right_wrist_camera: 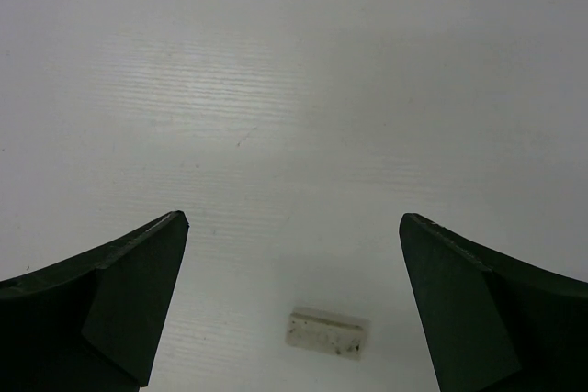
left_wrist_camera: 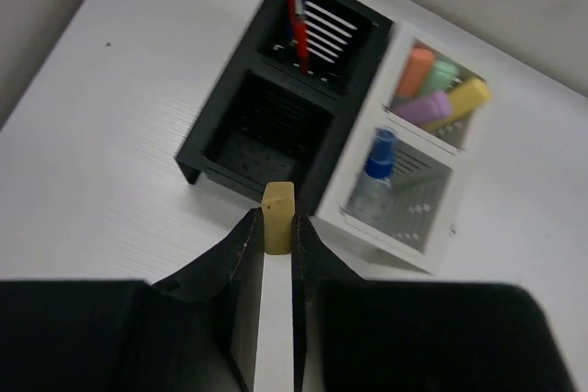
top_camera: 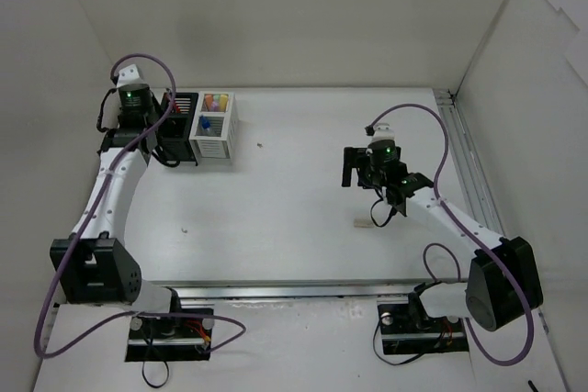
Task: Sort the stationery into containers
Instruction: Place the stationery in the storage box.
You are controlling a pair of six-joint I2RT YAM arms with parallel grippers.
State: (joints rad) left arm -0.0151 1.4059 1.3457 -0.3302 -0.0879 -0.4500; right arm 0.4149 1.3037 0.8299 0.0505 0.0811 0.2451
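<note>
Desk (top_camera: 303,190): the black organizer (left_wrist_camera: 213,140) and white organizer (left_wrist_camera: 367,231) sit at its left rear, so the left tool (left_wrist_camera: 275,223) is the nearer arm. It's clamped on a beige eraser (left_wrist_camera: 278,213), upright in the jaws, with the black box's empty near compartment straight ahead, just past the tips. The right tool (right_wrist_camera: 292,219) hangs wide open over the desk. A second eraser (right_wrist_camera: 327,332) lies centred on the wrist side of the tips, long axis running finger to finger.

Left tool (left_wrist_camera: 274,223) hides part of beige eraser (left_wrist_camera: 278,204).
</note>
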